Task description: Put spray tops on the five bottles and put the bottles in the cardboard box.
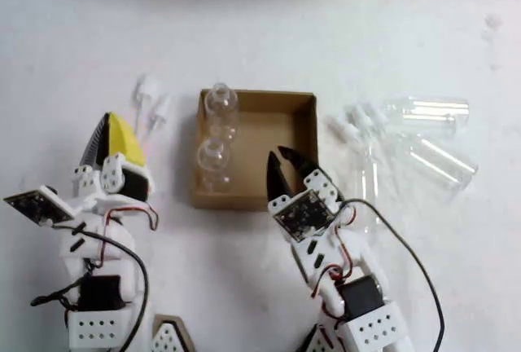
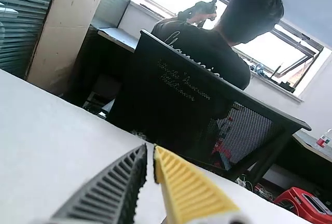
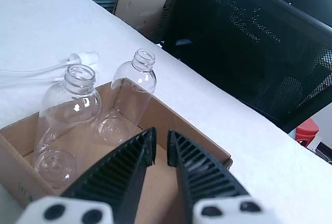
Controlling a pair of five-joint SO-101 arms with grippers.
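Note:
An open cardboard box point(image 1: 269, 136) lies in the middle of the table. Two clear bottles without tops stand along its left side, one at the back point(image 1: 221, 106) and one nearer point(image 1: 213, 159). My right gripper point(image 1: 277, 153), black, hangs over the box's near right part, open and empty. From its wrist I see both bottles point(image 3: 70, 115) point(image 3: 132, 94) inside the box point(image 3: 21, 130). My left gripper point(image 1: 106, 120), yellow and grey, sits left of the box, shut and empty. Two white spray tops point(image 1: 151, 101) lie just beyond it.
Right of the box lie clear bottles on their sides point(image 1: 430, 112) point(image 1: 440, 161) and more white spray tops point(image 1: 352, 124). A black office chair point(image 2: 207, 105) stands past the table's far edge. Cables trail from both arms near the front.

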